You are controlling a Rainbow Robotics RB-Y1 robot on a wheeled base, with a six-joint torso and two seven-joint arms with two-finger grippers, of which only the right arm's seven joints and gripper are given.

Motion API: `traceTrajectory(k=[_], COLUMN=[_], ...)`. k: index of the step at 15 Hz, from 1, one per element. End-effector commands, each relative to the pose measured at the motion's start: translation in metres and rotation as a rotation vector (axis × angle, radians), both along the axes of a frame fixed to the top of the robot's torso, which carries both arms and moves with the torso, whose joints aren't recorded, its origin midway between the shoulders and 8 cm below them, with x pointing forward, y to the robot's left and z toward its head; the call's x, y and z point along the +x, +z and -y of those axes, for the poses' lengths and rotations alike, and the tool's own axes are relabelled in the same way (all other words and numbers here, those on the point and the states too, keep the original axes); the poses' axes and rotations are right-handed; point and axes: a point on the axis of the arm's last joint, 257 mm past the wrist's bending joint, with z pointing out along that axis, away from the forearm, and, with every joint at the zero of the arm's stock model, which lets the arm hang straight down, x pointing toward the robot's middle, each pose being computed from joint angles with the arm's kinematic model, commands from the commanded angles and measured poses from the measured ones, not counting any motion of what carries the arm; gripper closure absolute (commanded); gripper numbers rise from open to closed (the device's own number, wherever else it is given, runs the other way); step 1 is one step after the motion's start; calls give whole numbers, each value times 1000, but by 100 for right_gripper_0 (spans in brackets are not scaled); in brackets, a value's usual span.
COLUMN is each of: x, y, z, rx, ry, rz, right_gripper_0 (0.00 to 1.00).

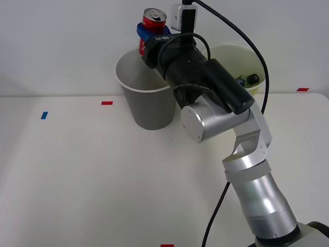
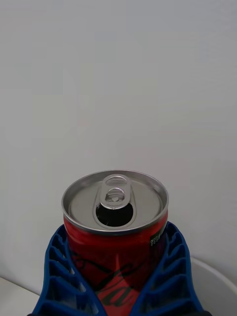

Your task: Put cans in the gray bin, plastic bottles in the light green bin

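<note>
My right gripper [image 1: 148, 35] is shut on a small red can [image 1: 153, 21] with a silver top and an opened pull tab. It holds the can upright in the air above the far rim of the gray bin [image 1: 146, 103]. Through the wrist camera the can [image 2: 116, 232] sits between the blue ribbed fingers [image 2: 59, 276], with a curved white rim [image 2: 217, 276] below. The light green bin [image 1: 245, 59] stands right of the gray one, partly behind my arm. Inside it lie plastic bottles [image 1: 251, 78] with black caps, only partly visible.
Both bins stand at the back of a white table against a pale wall. Red tape marks [image 1: 107, 103] and a blue one [image 1: 44, 115] lie on the table. A black cable [image 1: 259, 56] runs along my arm past the green bin.
</note>
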Motion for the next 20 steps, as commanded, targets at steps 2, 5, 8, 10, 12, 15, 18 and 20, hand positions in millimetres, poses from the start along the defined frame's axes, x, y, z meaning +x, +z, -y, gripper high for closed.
traceTrajectory(k=[2, 5, 8, 10, 12, 15, 18, 20], x=[0, 1, 1, 1, 2, 5, 6, 5], y=[5, 4, -2, -3, -4, -9, -9, -7], z=[-1, -1, -4, -4, -4, -3, -3, -4], rx=[-3, -9, -37, -37, -32, -25, -16, -3], ry=[0, -4, -6, -6, -5, -5, -4, 1], rz=[11, 10, -3, -5, -9, -22, -20, -20], right_gripper_0=[100, 100, 100, 100, 100, 53, 0, 0])
